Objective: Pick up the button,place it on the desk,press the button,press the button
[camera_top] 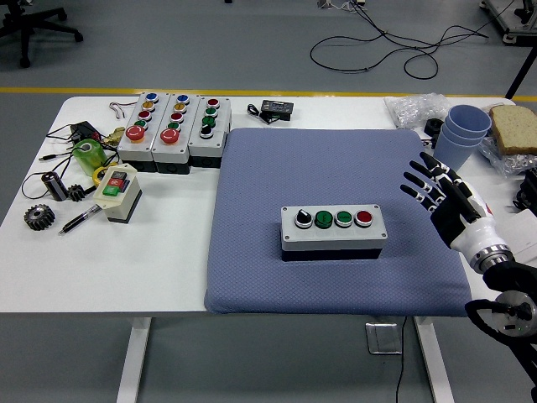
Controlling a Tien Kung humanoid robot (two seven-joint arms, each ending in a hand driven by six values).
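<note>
A grey button box (333, 232) lies in the middle of the blue mat (277, 176), with a black knob, two green buttons and a red button in a row on top. My right hand (432, 186) hovers at the mat's right edge, well right of the box, fingers spread and holding nothing. The left arm is out of view.
Three grey button boxes (172, 129) stand at the back left, with a smaller box (117, 191), a pen, gears and a green roll near them. Stacked blue cups (461, 134), a plastic bag and bread sit at the back right.
</note>
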